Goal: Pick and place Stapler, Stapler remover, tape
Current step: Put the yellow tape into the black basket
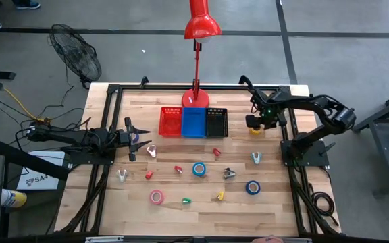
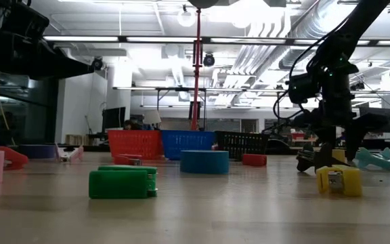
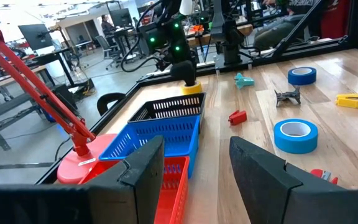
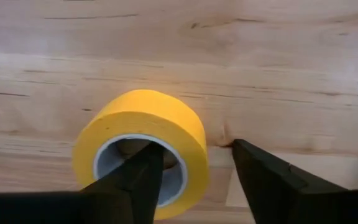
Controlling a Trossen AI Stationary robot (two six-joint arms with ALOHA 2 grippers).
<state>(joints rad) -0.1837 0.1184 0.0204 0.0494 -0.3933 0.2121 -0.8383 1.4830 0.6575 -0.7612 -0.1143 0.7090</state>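
Observation:
A yellow tape roll [image 4: 142, 134] lies flat on the table's far right, next to the black bin [image 1: 216, 122]. My right gripper [image 4: 194, 162] points down over it, open. One finger [image 4: 138, 180] stands in the roll's hollow centre. The other [image 4: 266, 177] stands outside the wall with bare wood between them. My left gripper [image 1: 135, 137] waits level at the table's left, open and holding nothing. Two blue tape rolls [image 1: 199, 169] [image 1: 252, 187] and a pink one [image 1: 157, 197] lie on the wood among small coloured staplers and staple removers.
Red [image 1: 171, 122], blue [image 1: 194, 122] and black bins stand side by side at the far middle, with a red lamp's base [image 1: 196, 99] behind them. A teal staple remover [image 1: 256, 157] lies on the near side of my right gripper. The black frame rail [image 1: 286, 115] runs close on its right.

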